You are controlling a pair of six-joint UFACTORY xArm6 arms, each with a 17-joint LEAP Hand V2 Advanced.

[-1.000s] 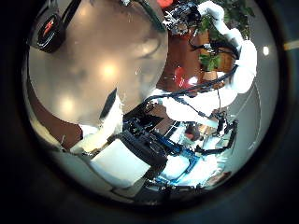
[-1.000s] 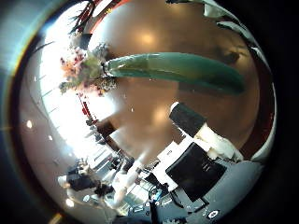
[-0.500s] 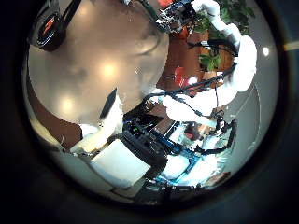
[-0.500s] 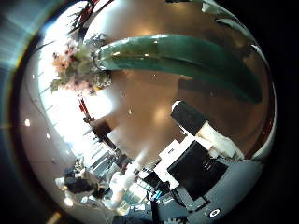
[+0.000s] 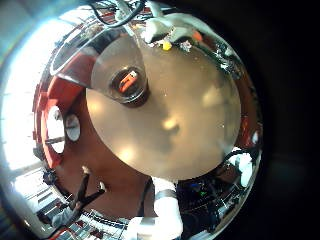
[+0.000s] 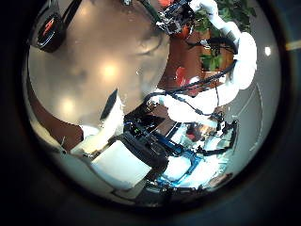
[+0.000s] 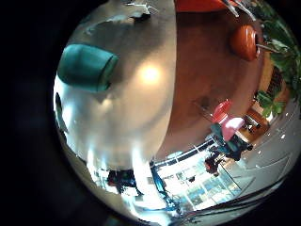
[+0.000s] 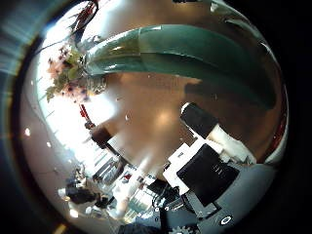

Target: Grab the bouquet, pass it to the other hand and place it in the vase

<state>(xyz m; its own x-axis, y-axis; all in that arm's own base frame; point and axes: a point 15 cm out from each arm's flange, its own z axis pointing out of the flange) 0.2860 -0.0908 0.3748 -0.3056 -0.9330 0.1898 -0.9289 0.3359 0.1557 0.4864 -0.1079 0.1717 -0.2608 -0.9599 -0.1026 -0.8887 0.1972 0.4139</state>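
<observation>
Bouquet (image 8: pixel 146 54) lies flat on the surface (image 8: pixel 185 122), close under the right robot hand (image 8: pixel 210 161), its fingers uncurled and empty; left robot hand (image 6: pixel 118 151) loose, holding nothing.

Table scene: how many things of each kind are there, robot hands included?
Bouquet: 1
Vase: 1
Round table: 1
Robot hands: 2, the left robot hand and the right robot hand
Total: 5
</observation>
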